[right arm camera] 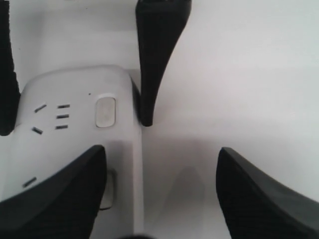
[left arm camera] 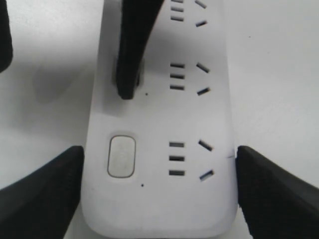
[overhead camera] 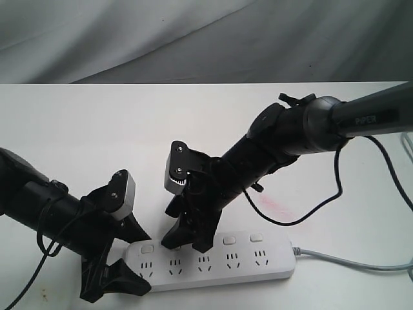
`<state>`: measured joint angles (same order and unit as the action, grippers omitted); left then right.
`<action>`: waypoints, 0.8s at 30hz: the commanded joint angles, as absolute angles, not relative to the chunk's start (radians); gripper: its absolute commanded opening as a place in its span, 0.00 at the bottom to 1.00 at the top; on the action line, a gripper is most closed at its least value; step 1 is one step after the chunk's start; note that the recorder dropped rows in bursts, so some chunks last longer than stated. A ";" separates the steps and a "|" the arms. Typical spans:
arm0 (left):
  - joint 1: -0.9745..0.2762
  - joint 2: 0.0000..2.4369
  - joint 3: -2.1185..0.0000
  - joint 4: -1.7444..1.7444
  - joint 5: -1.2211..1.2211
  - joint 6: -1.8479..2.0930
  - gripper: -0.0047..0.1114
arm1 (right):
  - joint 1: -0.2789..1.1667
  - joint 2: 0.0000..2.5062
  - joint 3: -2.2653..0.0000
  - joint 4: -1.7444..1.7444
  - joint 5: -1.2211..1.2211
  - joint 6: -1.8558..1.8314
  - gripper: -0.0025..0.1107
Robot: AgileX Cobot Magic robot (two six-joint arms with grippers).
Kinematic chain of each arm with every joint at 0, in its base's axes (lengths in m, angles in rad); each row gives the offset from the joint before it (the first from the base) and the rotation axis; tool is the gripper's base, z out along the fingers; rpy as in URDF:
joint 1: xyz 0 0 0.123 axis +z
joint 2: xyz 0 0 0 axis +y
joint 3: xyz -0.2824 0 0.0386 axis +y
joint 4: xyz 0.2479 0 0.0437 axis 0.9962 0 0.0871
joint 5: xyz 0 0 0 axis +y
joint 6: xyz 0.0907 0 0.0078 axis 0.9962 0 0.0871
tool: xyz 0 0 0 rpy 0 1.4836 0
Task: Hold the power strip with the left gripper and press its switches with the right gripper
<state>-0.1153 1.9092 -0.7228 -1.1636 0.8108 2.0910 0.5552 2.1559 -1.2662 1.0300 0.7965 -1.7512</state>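
The white power strip [overhead camera: 245, 265] lies along the table's front edge, its grey cord [overhead camera: 352, 262] running off to the right. My left gripper [overhead camera: 143, 261] is shut on the strip's left end [left arm camera: 159, 209], with its fingers [left arm camera: 45, 194] against both long sides. The first switch [left arm camera: 121, 156] sits bare just inside that grip. My right gripper [overhead camera: 187, 247] is open. One of its fingers [left arm camera: 132, 45] rests its tip on the second switch [left arm camera: 140, 69]; the other hangs over the table behind the strip. In the right wrist view, the right gripper [right arm camera: 159, 194] straddles the strip's back edge.
Two more switches [overhead camera: 229, 240] show to the right of the right gripper. A thin black cable [overhead camera: 322, 201] loops from the right arm down to the table. A faint pink stain [overhead camera: 274, 206] marks the white table behind the strip.
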 commanded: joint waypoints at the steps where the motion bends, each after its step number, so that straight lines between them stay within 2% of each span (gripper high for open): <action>1: -0.121 1.914 -0.725 -1.163 0.808 2.094 0.31 | 0.550 2.190 -1.254 0.900 0.665 -1.772 0.54; 10: -0.121 1.914 -0.725 -1.163 0.808 2.094 0.31 | 0.543 2.111 -1.254 1.006 0.741 -1.800 0.54; 20: -0.121 1.914 -0.725 -1.163 0.808 2.094 0.31 | 0.417 1.952 -1.254 1.082 0.950 -1.847 0.54; 24: -0.121 1.914 -0.725 -1.163 0.808 2.094 0.31 | 0.419 1.952 -1.231 1.080 0.920 -1.847 0.54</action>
<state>-0.1153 1.9092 -0.7228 -1.1636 0.8108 2.0910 0.4215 1.9587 -1.2494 1.0754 0.9196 -1.8355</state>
